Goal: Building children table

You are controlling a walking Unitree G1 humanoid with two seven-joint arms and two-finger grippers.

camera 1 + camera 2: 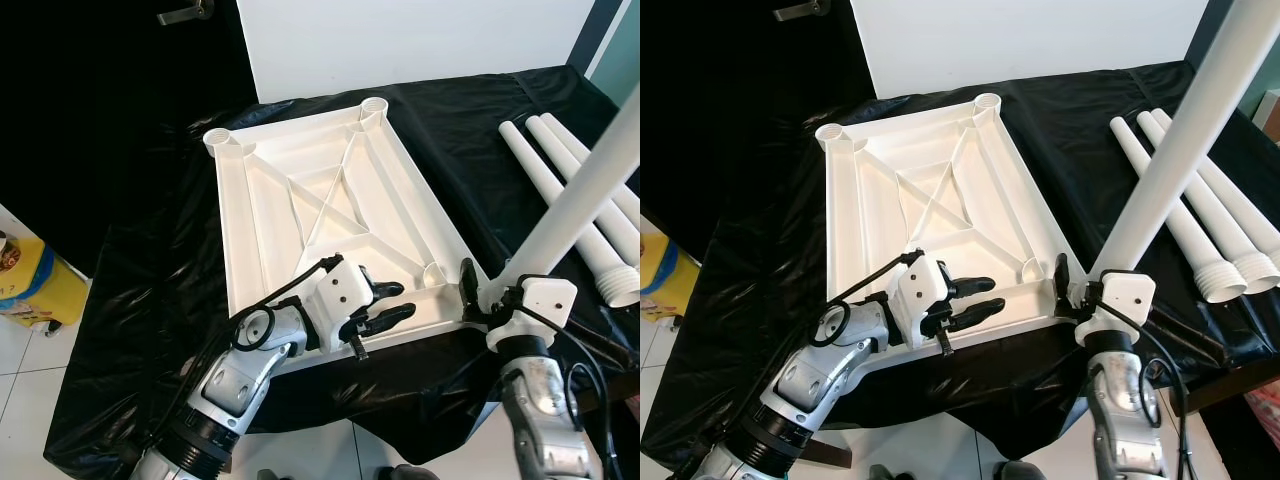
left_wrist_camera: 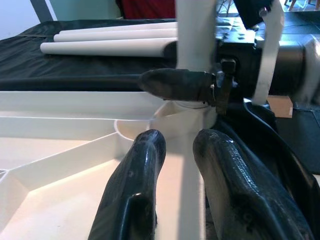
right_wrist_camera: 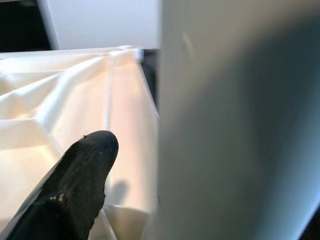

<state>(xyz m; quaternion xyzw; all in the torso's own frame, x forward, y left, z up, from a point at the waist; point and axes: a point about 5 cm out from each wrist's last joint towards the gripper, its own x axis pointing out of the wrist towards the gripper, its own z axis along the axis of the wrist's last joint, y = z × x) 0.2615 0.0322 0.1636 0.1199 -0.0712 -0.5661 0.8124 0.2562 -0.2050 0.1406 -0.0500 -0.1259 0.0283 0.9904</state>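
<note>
Your right gripper (image 1: 478,300) is open around the table leg (image 1: 585,190) low down, its long axis rising toward the frame's upper right from the tabletop's (image 1: 330,215) near-right corner socket (image 1: 434,274), while your left gripper (image 1: 385,308), fingers parted, rests beside it.

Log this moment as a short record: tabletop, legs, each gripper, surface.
tabletop: white tabletop, underside up, on the black cloth
held leg: white leg upright, base at the near right corner socket
spare legs: three loose legs lying right of the tabletop
right gripper: right gripper open around the held leg's base
left gripper: left gripper over the near edge, fingers slightly apart, holding nothing
</note>
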